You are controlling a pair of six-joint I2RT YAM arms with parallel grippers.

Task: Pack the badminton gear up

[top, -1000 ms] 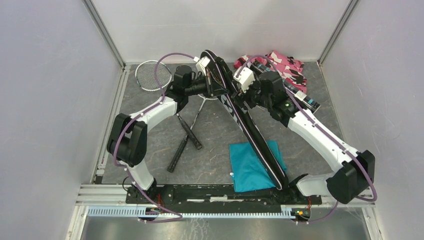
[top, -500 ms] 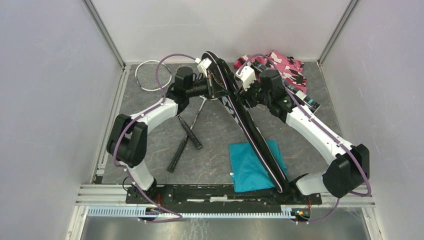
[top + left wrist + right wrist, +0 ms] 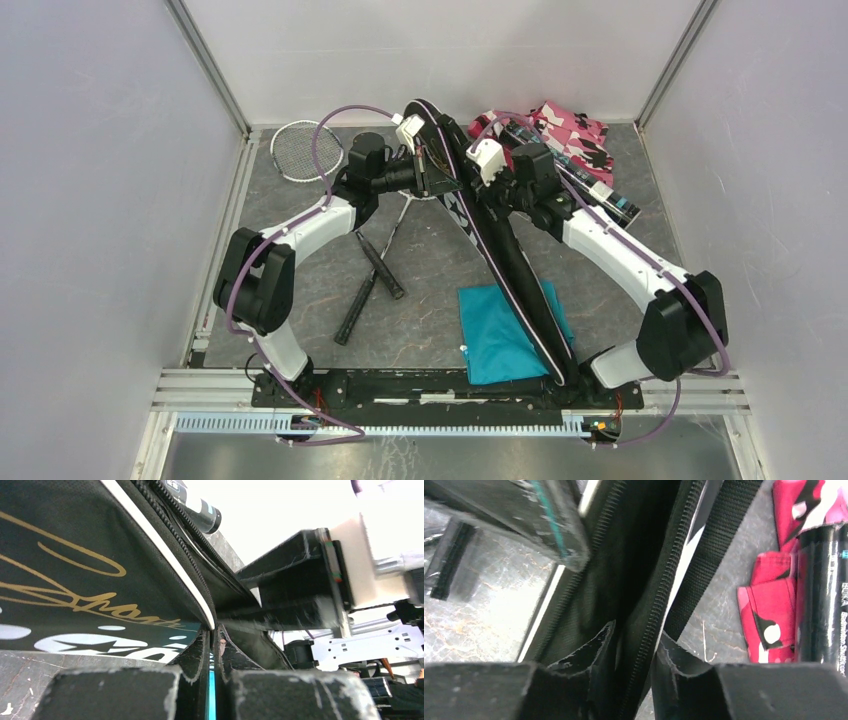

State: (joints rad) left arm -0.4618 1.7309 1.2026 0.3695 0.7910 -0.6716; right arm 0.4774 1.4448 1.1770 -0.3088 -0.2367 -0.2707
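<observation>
SPORT bag [image 3: 510, 270] pinched by closed left fingers [image 3: 197, 655]; nearly closed right fingers [image 3: 591, 652] straddle zipper [image 3: 644, 630].

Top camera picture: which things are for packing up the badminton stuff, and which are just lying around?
For the job: the black racquet bag, the two racquets, the long black tube.

Just lying about: the teal cloth, the pink camouflage fabric.
</observation>
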